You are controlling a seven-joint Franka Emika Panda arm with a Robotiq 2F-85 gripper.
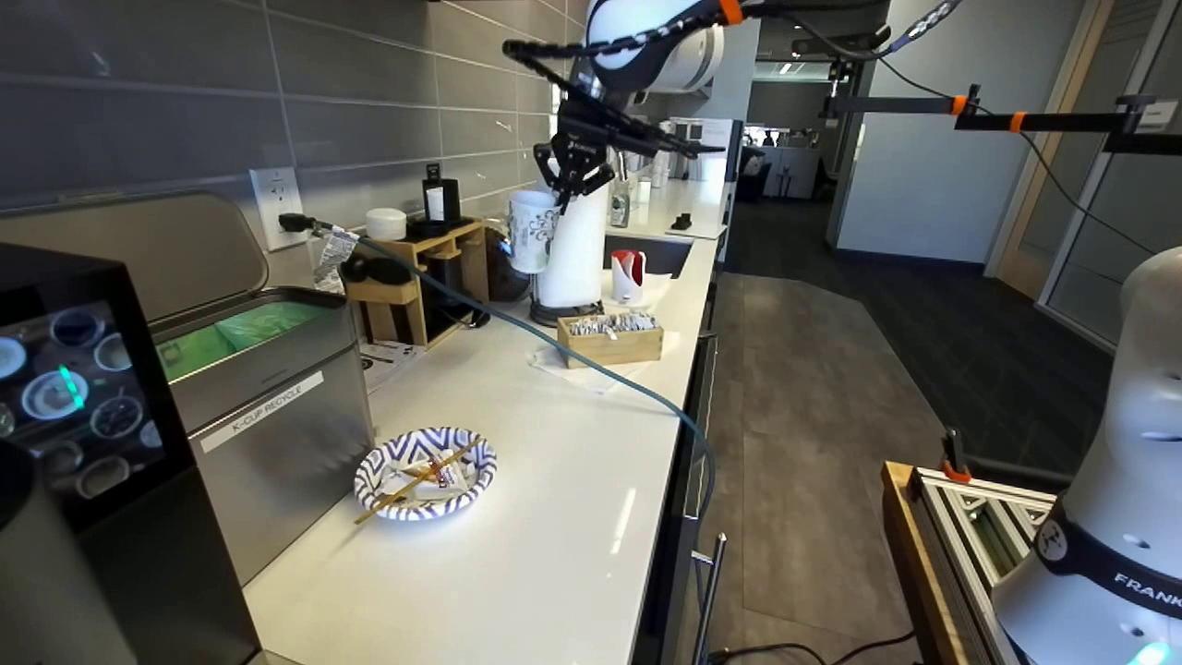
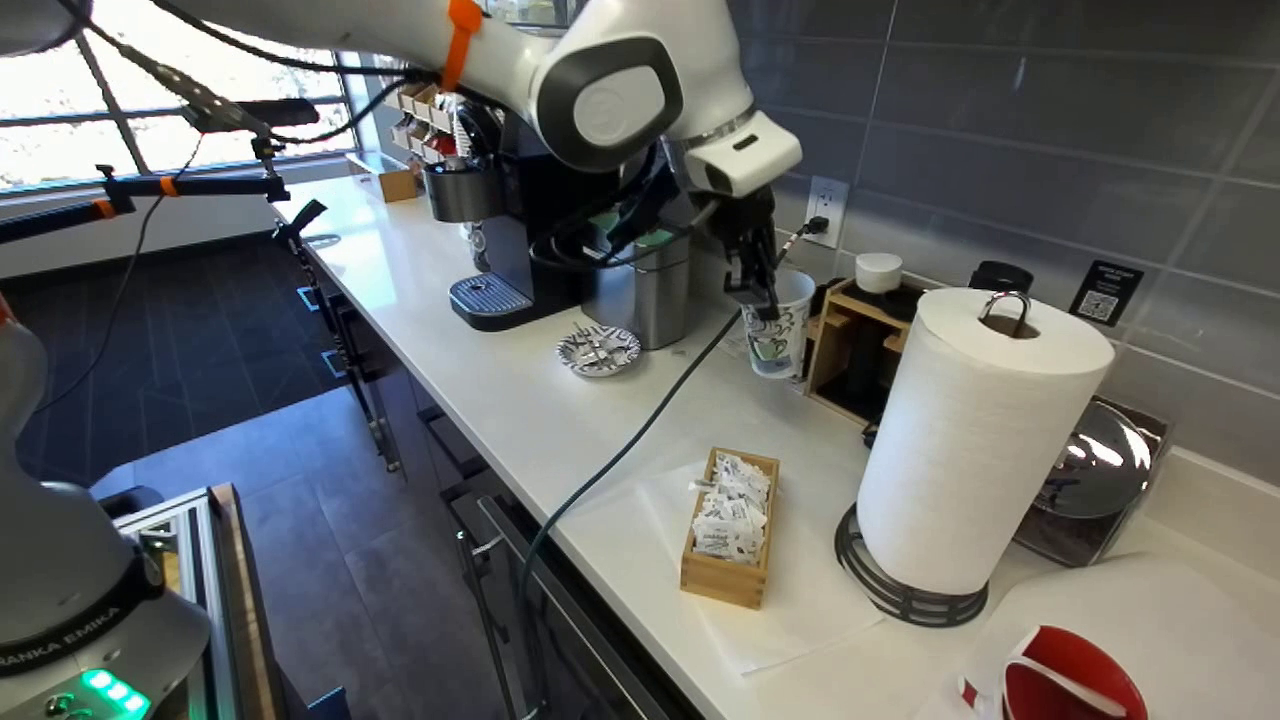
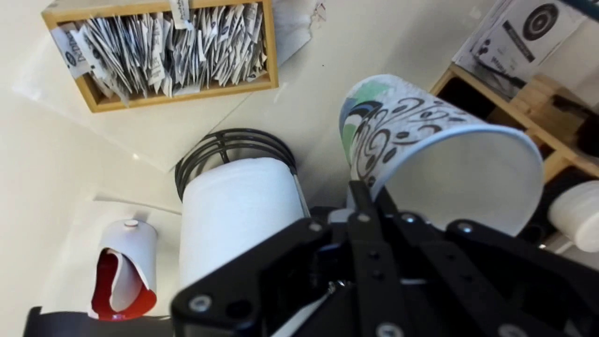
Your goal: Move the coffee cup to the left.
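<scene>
Although the instruction names a single shift to the left, I treat it as four steps: grasp, lift, carry, place. Grasp: done. The black two-finger gripper (image 3: 373,191) is narrow at the rim of the tapered white paper coffee cup (image 3: 402,126), which carries dark scroll print and a green motif; the fingers appear to pinch its wall. Lift: done. In both exterior views the cup hangs near upright and appears raised above the glossy white countertop (image 1: 554,517). In an exterior view it appears just beside the light-brown wooden organizer (image 2: 827,352); in the wrist view the tall white paper-towel roll (image 3: 241,220) stands on the opposite side of it. Carry: extent undetermined. I cannot tell how much sideways travel is complete, as nothing marks a start or target. Taken from the white jointed arm (image 2: 620,110), left should run toward the round blue-and-white patterned bowl (image 1: 406,448). Place: not yet done. I judge that lowering the base to the surface, opening the fingers and retracting remain.
</scene>
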